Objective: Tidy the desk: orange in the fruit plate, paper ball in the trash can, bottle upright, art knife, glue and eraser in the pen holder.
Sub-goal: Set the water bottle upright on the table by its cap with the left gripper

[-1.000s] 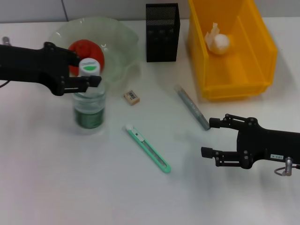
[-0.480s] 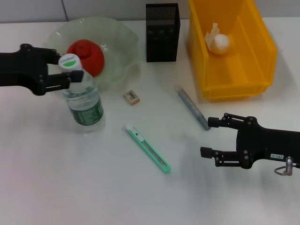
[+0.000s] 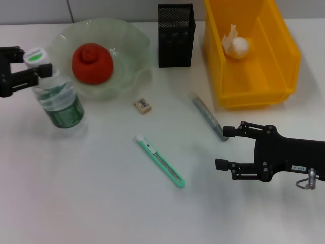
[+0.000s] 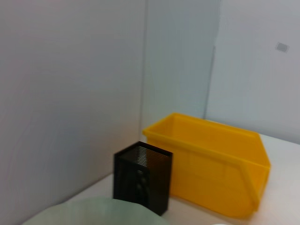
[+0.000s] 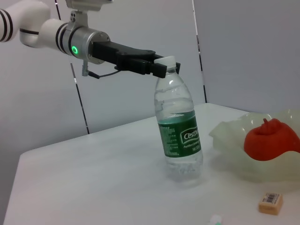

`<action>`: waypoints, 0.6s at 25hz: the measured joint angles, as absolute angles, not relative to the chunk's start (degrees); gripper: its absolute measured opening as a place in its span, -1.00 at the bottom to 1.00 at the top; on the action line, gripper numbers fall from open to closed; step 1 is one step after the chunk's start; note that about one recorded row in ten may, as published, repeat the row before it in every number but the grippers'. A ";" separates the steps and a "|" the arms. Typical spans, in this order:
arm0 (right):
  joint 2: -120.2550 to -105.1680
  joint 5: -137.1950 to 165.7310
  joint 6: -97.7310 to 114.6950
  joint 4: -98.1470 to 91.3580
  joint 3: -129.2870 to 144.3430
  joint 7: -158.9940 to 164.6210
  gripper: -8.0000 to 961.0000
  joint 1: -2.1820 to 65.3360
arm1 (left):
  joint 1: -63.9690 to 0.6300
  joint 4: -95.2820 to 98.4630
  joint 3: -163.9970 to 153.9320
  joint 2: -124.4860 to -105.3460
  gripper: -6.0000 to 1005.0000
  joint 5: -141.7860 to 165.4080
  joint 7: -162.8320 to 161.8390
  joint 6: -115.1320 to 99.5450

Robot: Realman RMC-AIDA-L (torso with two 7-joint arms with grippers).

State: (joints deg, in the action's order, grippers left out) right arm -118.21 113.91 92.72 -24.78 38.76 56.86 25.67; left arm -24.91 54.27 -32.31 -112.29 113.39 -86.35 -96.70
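Lab-like test bench: bare white table, grey partition walls.

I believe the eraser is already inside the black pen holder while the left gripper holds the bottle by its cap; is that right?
Not quite. The eraser lies on the desk in front of the fruit plate, apart from the black pen holder, as the head view shows. The rest stands: the left gripper holds the bottle by its cap.
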 joint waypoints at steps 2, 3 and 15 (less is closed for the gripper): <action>-118.21 113.91 92.81 -24.78 38.76 56.86 0.73 25.75 | -24.81 53.84 -31.59 -112.21 -0.12 113.38 -85.90 -96.37; -118.21 113.91 92.82 -24.78 38.76 56.86 0.74 25.77 | -24.70 53.63 -31.23 -112.19 -0.12 113.38 -85.71 -95.90; -118.20 113.91 92.82 -24.78 38.76 56.86 0.74 26.10 | -25.02 52.89 -31.39 -113.21 -0.11 113.76 -84.77 -89.49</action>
State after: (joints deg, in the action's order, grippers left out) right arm -118.20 113.91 92.82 -24.78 38.76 56.86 26.10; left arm -25.02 52.89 -31.39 -113.21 113.76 -84.77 -89.49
